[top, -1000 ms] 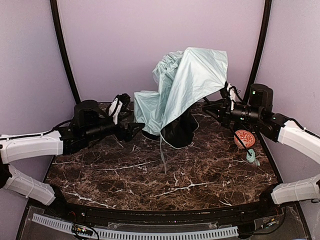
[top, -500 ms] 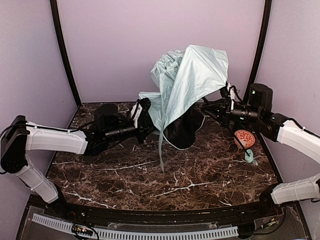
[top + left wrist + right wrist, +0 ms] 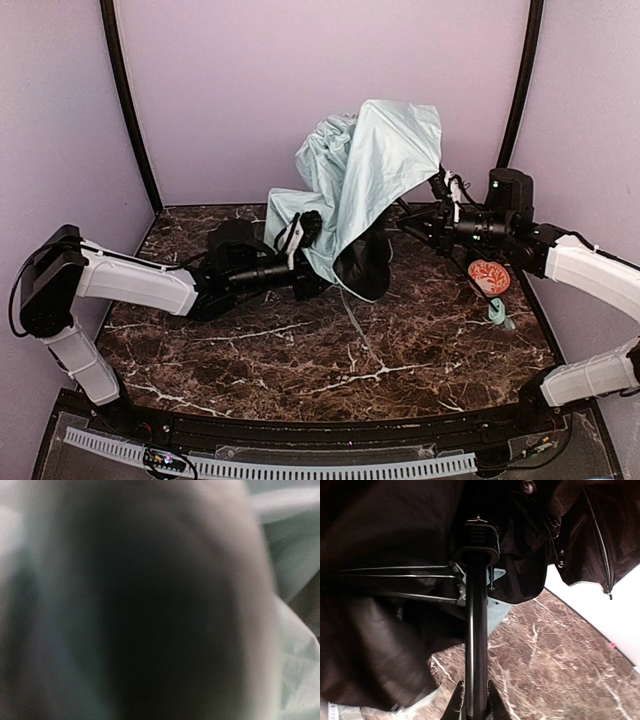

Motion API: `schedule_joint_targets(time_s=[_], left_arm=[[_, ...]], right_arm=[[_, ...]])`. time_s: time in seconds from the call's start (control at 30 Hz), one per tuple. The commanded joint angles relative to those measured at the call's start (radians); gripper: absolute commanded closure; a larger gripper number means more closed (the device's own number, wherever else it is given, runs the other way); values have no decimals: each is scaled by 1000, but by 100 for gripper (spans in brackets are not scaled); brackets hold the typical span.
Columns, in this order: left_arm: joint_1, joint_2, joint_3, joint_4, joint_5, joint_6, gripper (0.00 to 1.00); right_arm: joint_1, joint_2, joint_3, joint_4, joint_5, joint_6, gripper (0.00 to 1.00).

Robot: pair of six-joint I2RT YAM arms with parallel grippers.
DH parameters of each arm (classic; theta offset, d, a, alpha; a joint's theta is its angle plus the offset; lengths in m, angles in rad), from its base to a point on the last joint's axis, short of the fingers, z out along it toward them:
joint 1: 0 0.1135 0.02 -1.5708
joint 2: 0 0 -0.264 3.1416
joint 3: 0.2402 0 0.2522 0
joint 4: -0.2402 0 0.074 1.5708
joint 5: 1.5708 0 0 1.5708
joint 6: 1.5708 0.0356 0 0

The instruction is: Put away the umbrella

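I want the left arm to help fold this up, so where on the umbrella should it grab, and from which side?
On the umbrella, take the loose lower hem of the mint canopy, coming in low from the left. The right gripper clamps the black shaft on the right, and the fabric sags leftward, so that edge is free and probably easiest to pinch.

Umbrella (image 3: 375, 165) over table (image 3: 250, 350) centre; round object (image 3: 489, 276) rightward

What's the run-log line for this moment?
umbrella: half open, not put away | right gripper: shut on shaft | left gripper: against umbrella, jaws hidden | left wrist view: blurred
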Motion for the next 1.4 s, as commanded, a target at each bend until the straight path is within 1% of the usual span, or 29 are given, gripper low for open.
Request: schedule_joint_targets(time_s=[0.0,0.03,0.1,0.2,0.3,0.37,0.4,0.43,0.47,0.5,0.53,0.57,0.6,0.67,0.77,0.83,0.9,1.0,1.07,1.2,1.33,1.37], left_arm=[[-3,-202,-145,-60,-61,56,43],[-1,-248,-175,-100,-86,73,36],[0,-340,-215,-202,-130,112,29],[0,-466,-258,-364,-189,167,23],[0,-568,-302,-475,-216,206,22],[0,-620,-322,-520,-200,218,23],[0,-628,-322,-529,-178,221,27],[0,-630,-321,-538,-118,223,33],[-1,-620,-319,-533,-47,215,39],[-3,-602,-321,-492,20,196,44],[-4,-580,-329,-442,51,171,46],[-5,-557,-338,-381,68,143,47],[-5,-533,-347,-323,77,122,46],[-5,-474,-350,-210,98,86,40],[-6,-372,-285,-147,145,48,33],[-10,-308,-232,-139,216,34,31],[-20,-266,-197,-127,268,30,30],[-34,-228,-203,-53,315,19,28],[-43,-204,-190,-24,322,20,27],[-51,-146,-140,-23,296,21,27],[-52,-111,-125,20,338,9,27],[-55,-107,-124,20,344,9,29]], right_arm=[[-30,-48,65,-26,32,-157,100],[-40,-46,68,-45,34,-176,100],[-56,-46,75,-71,21,-210,100],[-62,-42,99,-111,12,-253,100],[-63,-25,152,-192,9,-303,100],[-63,-15,188,-245,8,-327,100],[-63,-12,204,-254,6,-333,100],[-62,-12,218,-270,2,-338,100],[-62,-13,231,-272,-4,-341,100],[-61,-15,241,-272,-12,-341,100],[-61,-16,250,-271,-21,-340,100],[-61,-16,253,-274,-28,-342,100],[-61,-17,269,-279,-37,-343,100],[-61,-15,298,-290,-60,-351,100],[-61,-8,320,-293,-89,-358,100],[-60,-3,337,-295,-95,-358,100],[-59,-1,354,-303,-88,-359,100],[-58,1,366,-308,-78,-364,100],[-58,1,369,-309,-75,-364,100],[-57,6,374,-308,-75,-364,100],[-57,6,377,-312,-69,-364,100],[-56,6,377,-312,-65,-364,100]])
